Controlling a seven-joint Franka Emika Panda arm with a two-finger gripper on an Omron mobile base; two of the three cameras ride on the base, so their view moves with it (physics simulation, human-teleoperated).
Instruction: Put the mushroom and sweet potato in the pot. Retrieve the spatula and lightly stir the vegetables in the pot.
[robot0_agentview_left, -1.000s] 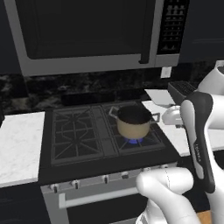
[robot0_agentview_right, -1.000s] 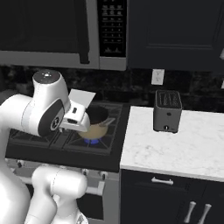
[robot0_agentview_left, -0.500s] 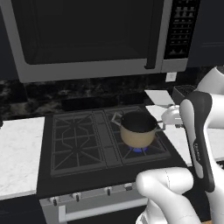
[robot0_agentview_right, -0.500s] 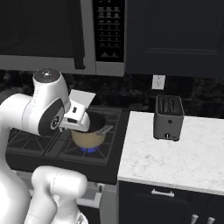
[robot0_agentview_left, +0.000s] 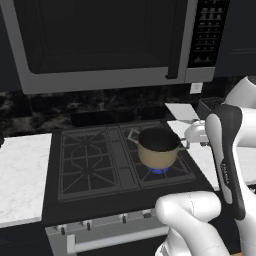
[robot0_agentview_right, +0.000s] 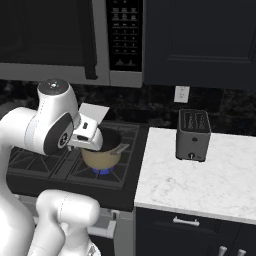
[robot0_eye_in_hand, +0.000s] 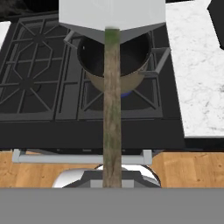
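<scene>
On the left lies a white marble counter (robot0_agentview_left: 22, 180), and beside it the black stove (robot0_agentview_left: 90, 165) with its dark cast grates. The pot (robot0_agentview_left: 157, 148), tan with a dark rim and dark inside, stands on the stove's front right burner, where a blue flame (robot0_agentview_left: 159, 171) shows under its base; a small metal handle sticks out on each side of it. From the right base view the same pot (robot0_agentview_right: 102, 152) sits partly behind the robot's white forearm. In the hand view the spatula (robot0_eye_in_hand: 112, 100) runs straight up the middle — its brownish-green handle rises from the bottom edge and its light grey blade (robot0_eye_in_hand: 113, 15) spreads across the top, over the far rim of the pot (robot0_eye_in_hand: 116, 70). The gripper (robot0_eye_in_hand: 112, 183) is closed tight around the lower end of that handle. The blade (robot0_agentview_right: 93, 114) shows in the right base view as a pale flat plate just above and behind the pot, and in the left base view it (robot0_agentview_left: 181, 111) appears to the pot's right, over the stove's back edge. What lies inside the pot cannot be made out — its interior reads only as dark. Further right a second marble counter (robot0_agentview_right: 200, 180) carries a grey toaster (robot0_agentview_right: 193, 135), well apart from the stove, and a microwave (robot0_agentview_left: 105, 45) hangs above the burners.
</scene>
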